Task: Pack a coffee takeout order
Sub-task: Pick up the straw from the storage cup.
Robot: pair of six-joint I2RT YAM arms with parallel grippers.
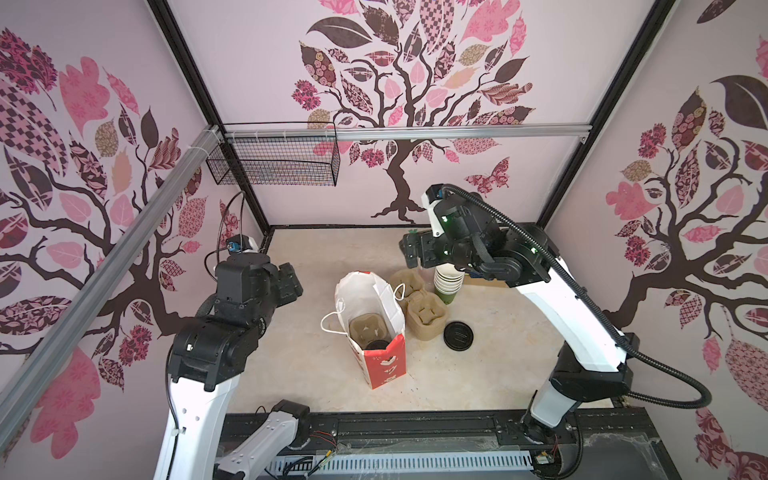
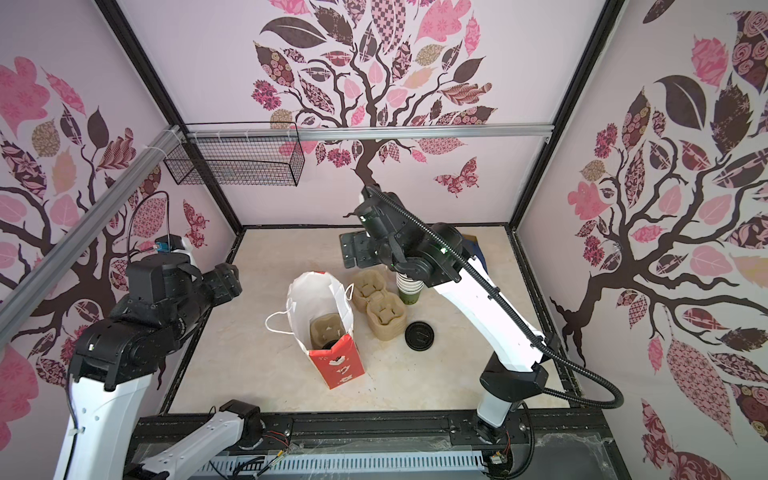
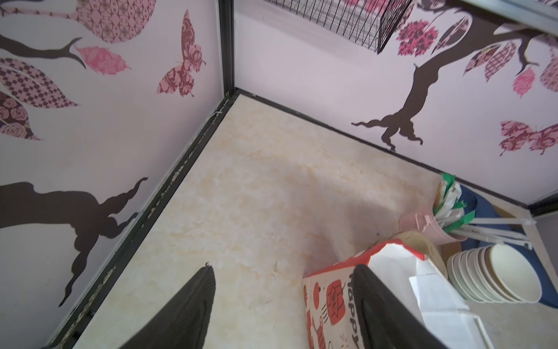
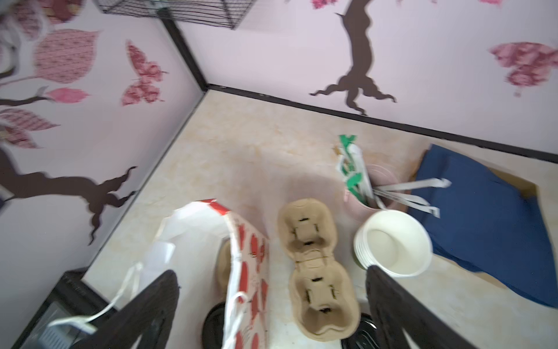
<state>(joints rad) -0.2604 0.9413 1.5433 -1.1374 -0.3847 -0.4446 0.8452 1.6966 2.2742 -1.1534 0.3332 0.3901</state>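
A red-and-white paper bag (image 1: 384, 361) stands open near the middle of the counter (image 1: 478, 374). A tan pulp carrier (image 1: 365, 328) lies at its bottom. The carrier's far pocket is bare. The cup (image 1: 377, 344) sits in the near pocket, and only its black lid shows above the bag's red front wall. In both top views the cup (image 2: 330, 344) is half hidden by that wall. Just to the right of the bag, a second carrier (image 1: 422, 307) rests on the counter and looks thick, like several nested together. A loose black lid (image 1: 458, 334) lies flat beside its near end. A stack of lidless cups (image 1: 448, 282) stands beside its far end. The right wrist view shows a pink cup of straws (image 4: 356, 205) beyond the stack. It also shows the navy napkin (image 4: 483, 229) spread flat toward the far right corner, partly over a brown sheet. The left gripper (image 1: 289, 282) hovers above the counter's left side, well apart from the bag. Its fingers (image 3: 193, 308) are spread with nothing between them. The right gripper (image 1: 411, 249) hangs high over the middle of the counter, short of the second carrier's far end. Its fingers (image 4: 157, 302) are wide apart and hold nothing.
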